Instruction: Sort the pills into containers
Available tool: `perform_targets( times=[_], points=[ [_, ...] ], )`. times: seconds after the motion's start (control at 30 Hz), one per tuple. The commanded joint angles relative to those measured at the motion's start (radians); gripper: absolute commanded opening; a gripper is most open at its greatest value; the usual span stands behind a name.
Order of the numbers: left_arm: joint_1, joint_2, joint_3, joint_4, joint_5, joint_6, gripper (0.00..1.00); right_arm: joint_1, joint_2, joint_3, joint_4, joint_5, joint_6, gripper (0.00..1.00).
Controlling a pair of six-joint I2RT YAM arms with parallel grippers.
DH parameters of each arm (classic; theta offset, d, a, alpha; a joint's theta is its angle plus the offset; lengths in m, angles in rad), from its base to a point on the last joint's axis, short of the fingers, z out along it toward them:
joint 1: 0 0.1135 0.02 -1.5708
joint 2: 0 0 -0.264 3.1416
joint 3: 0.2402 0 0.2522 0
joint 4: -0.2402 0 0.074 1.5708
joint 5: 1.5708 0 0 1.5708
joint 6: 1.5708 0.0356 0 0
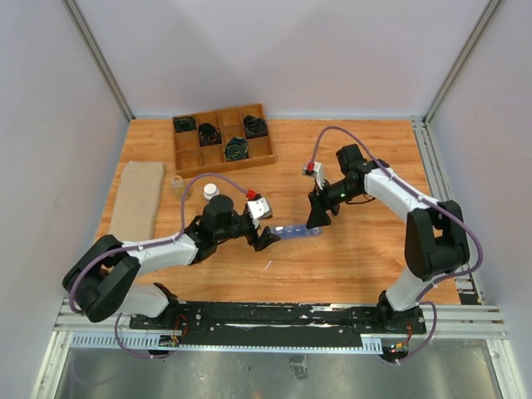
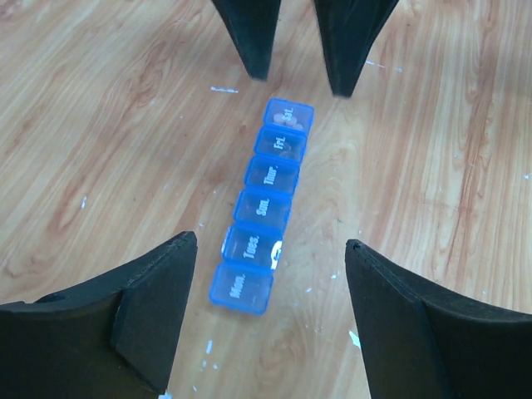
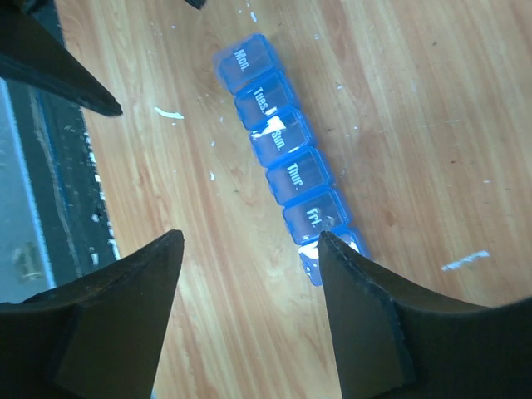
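The blue pill-organizer strip (image 1: 298, 231) lies flat on the wooden table between my two grippers, and its lids look shut. In the left wrist view the strip (image 2: 259, 212) runs from "Mon." near my fingers to "Sat." at the far end, where a few amber pills (image 2: 281, 119) show through the lid. My left gripper (image 2: 270, 241) is open and empty, straddling the "Mon." end above it. My right gripper (image 3: 249, 237) is open and empty, with one finger (image 3: 366, 316) over the strip's (image 3: 283, 158) last compartment. A small clear vial (image 1: 176, 184) stands at the left.
A wooden grid tray (image 1: 223, 137) with black coils sits at the back. A white-capped bottle (image 1: 211, 191) stands beside my left arm. A tan cloth (image 1: 137, 199) lies at the left edge. White specks dot the wood round the strip.
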Motion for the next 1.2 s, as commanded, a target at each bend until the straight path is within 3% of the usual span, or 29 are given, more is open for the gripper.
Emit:
perform_targets(
  times=[0.0, 0.13, 0.2, 0.27, 0.43, 0.6, 0.7, 1.17],
  points=[
    [0.001, -0.086, -0.138, 0.195, -0.069, -0.078, 0.76, 0.046, -0.138, -0.076, 0.109, 0.087, -0.092, 0.7],
    [0.006, -0.144, -0.222, 0.278, -0.144, -0.162, 0.75, 0.07, -0.26, -0.193, 0.249, 0.106, -0.187, 0.76],
    [0.007, -0.163, -0.236, 0.283, -0.168, -0.204, 0.75, 0.081, -0.296, -0.244, 0.264, 0.078, -0.308, 0.84],
    [0.009, -0.18, -0.234, 0.256, -0.191, -0.243, 0.75, 0.085, -0.342, -0.295, 0.228, 0.03, -0.507, 1.0],
    [0.029, -0.214, -0.253, 0.23, -0.17, -0.433, 0.72, 0.087, -0.449, -0.421, 0.244, -0.045, -0.879, 0.99],
    [0.046, -0.211, -0.262, 0.217, -0.162, -0.569, 0.66, 0.104, -0.335, -0.304, 0.079, -0.023, -1.016, 0.99],
    [0.066, -0.179, -0.256, 0.211, -0.143, -0.627, 0.54, 0.123, -0.221, -0.21, -0.018, 0.033, -1.022, 0.99],
    [0.089, -0.022, -0.197, 0.187, -0.14, -0.709, 0.44, 0.205, -0.073, -0.22, 0.164, 0.256, -0.756, 0.96]
  ],
)
